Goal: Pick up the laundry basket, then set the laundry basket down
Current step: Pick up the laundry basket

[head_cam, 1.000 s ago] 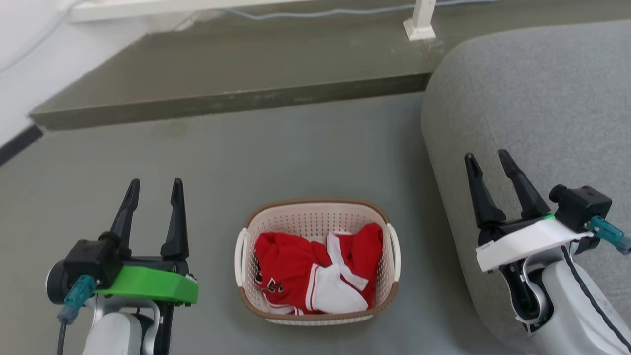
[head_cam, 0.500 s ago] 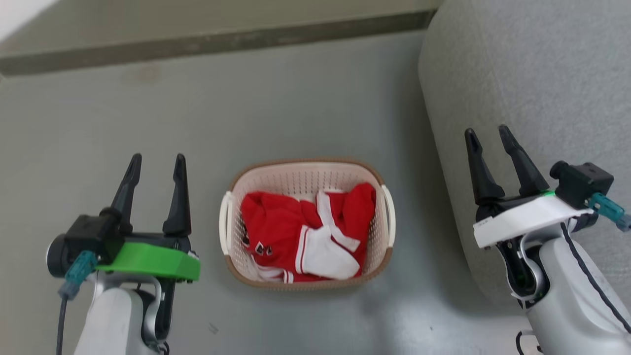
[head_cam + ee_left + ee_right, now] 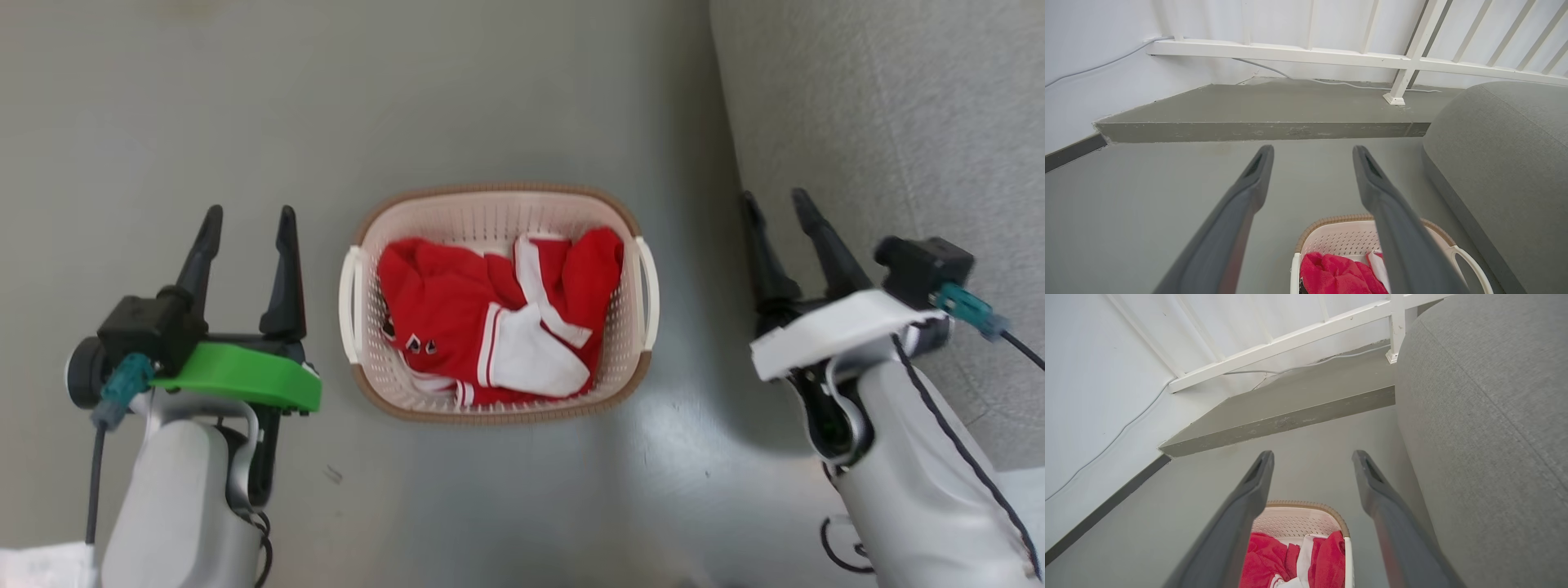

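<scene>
On the left, the left gripper (image 3: 250,214) hangs above the floor (image 3: 163,98) with its fingers apart and nothing between them. It is just beside the laundry basket (image 3: 498,189), which sits on the floor between the two arms. To my eye the job in hand is the reach for a grasp. That gripper should drop and swing in towards the white left handle (image 3: 351,286), slip one finger through the loop and close on it rather than on the thin holed wall. The red and white clothes (image 3: 490,318) lie loose inside, so both sides ought to rise together to keep the basket level. The right handle (image 3: 649,282) wants the same treatment from the right gripper (image 3: 773,198), likewise spread and empty, and set a little farther off. The grey sofa (image 3: 882,122) crowds that arm closely, and I'd expect little elbow room there. Ahead, a low step (image 3: 1261,130) and white railing (image 3: 1412,61) stand well apart from the work.
</scene>
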